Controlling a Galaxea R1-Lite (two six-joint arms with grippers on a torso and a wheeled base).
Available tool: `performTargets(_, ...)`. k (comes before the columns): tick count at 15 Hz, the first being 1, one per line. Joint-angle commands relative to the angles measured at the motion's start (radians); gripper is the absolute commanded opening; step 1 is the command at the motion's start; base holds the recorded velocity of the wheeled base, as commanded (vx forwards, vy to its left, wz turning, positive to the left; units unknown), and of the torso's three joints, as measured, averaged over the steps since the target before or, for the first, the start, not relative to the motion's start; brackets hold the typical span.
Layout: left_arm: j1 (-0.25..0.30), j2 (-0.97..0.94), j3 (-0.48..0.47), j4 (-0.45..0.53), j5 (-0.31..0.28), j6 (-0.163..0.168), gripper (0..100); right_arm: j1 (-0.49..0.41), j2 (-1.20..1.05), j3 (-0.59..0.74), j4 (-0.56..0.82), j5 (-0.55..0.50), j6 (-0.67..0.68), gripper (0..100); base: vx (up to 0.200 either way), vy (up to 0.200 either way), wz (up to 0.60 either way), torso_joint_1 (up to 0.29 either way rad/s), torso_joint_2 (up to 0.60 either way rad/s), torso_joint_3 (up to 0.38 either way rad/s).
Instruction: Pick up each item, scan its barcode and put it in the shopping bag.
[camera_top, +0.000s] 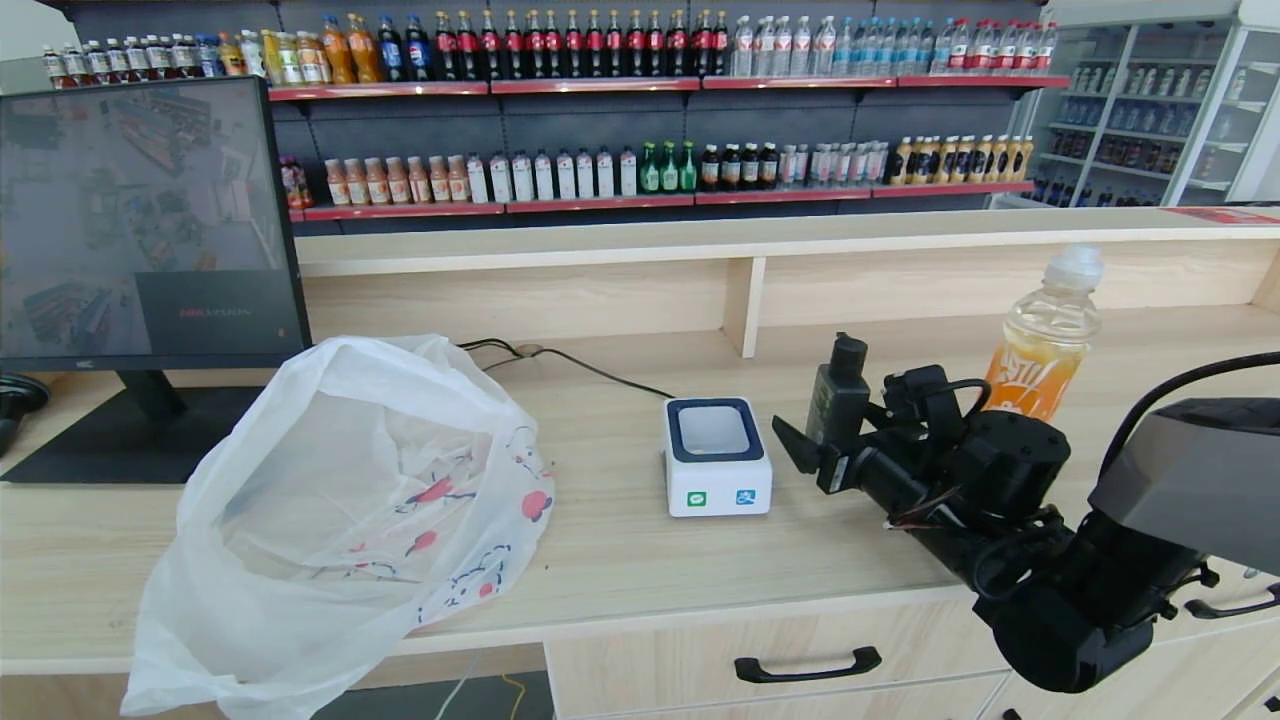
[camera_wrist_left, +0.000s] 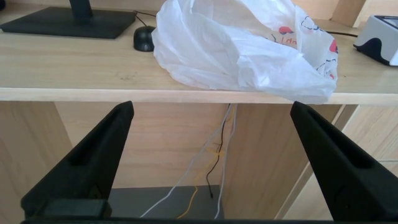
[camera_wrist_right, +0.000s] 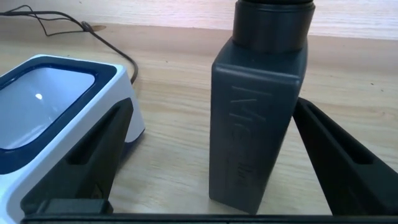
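Bottle, grey (camera_top: 838, 395): upright on the worktop (camera_top: 620, 540), with a square dark body and a round black cap; just right of the scanner (camera_top: 717, 455), in front of the orange drink bottle (camera_top: 1045, 335).
Right hand (camera_top: 815, 442): open, low over the worktop at right of centre, its fingers (camera_wrist_right: 93, 155) spread to either side of the grey bottle.
Bottle against hand: standing between the two fingers, with a gap visible on each side in the right wrist view; cap well above finger height.
Scanner: white box with a blue-rimmed window facing up, mid-worktop, between the shopping bag (camera_top: 350, 520) and the grey bottle, apart from both; dark cable (camera_top: 590, 368) trailing behind it toward the back of the worktop.
Shopping bag: thin white plastic with red and dark print, mouth open upward, slumped at the left front of the worktop, partly draped over the front edge.
Left hand (camera_wrist_left: 211, 109): open wide, just out past the worktop's edge and above its level, facing the front panel under the shopping bag.
Orange drink bottle: upright with a white cap, at right rear, behind the right hand.
Monitor (camera_top: 140, 220): left rear, on a dark stand; black mouse (camera_wrist_left: 143, 38) beside the stand's base, near the bag.
Shelves (camera_top: 650, 90): behind the worktop, lined with bottled drinks.
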Motion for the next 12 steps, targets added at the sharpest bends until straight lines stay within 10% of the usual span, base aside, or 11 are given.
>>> performTargets(1, 0.0, 0.0, 0.0, 0.0, 0.0, 0.0, 100, 0.001, 0.0, -0.004, -0.001, -0.021, 0.005, 100, 0.0, 0.0, 0.0, 0.0, 0.0, 0.0)
performTargets(12, -0.002, 0.0, 0.0, 0.0, 0.0, 0.0, 100, 0.002, 0.069, -0.118, -0.001, -0.183, 0.006, 100, 0.0, 0.0, 0.0, 0.0, 0.0, 0.0)
